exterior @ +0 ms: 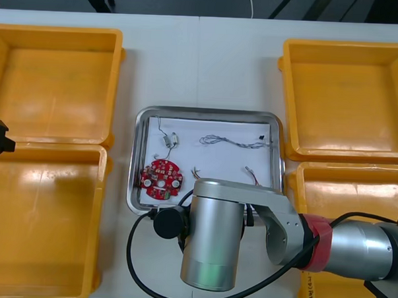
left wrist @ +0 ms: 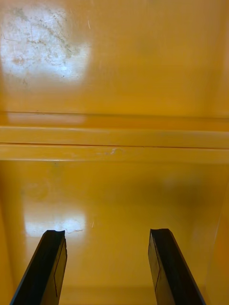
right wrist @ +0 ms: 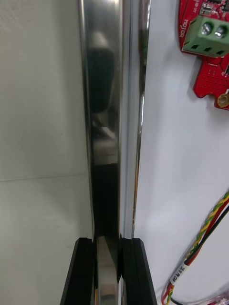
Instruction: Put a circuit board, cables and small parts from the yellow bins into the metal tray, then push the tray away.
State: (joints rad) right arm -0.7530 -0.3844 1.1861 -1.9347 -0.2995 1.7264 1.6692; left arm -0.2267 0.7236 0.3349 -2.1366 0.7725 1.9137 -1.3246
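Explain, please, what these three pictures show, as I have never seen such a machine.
This is a two-armed robot. One picture looks down from above its arms; the other two come from cameras on its wrists. On the light table stand four yellow bins, flanking a shiny metal tray. The tray holds a round red circuit board, a twisted blue and white cable, a red and yellow cable and a small metal part. The right gripper is shut on the tray's near rim. The left gripper hangs open over a left bin.
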